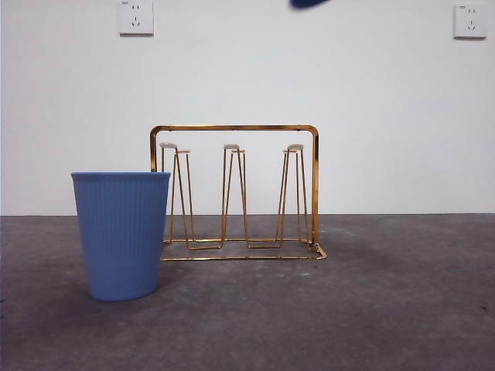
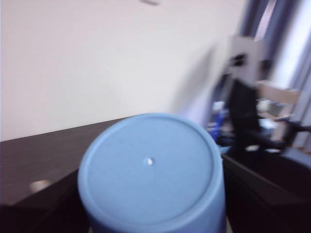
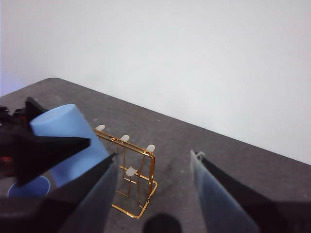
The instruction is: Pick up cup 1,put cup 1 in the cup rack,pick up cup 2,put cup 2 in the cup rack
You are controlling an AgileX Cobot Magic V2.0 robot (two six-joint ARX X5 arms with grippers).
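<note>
Cup 1 (image 2: 150, 174) is clamped in the left pincer (image 3: 29, 145), lifted high above the worktop (image 1: 387, 309). Cup 2 (image 1: 121, 234) stands upright at 9 o'clock of the cup rack (image 1: 236, 193), just in front. The right pincer (image 3: 155, 194) hangs with jaws apart.

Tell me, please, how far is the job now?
Done: nothing sits on the cup rack; its pegs are bare. In hand: the left claw holds one blue cup in the air, upside down. Left: racking it, then the second cup beside the rack. The right claw waits open.

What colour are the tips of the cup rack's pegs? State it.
White, atop the gold cup rack; clearest in the front view.
</note>
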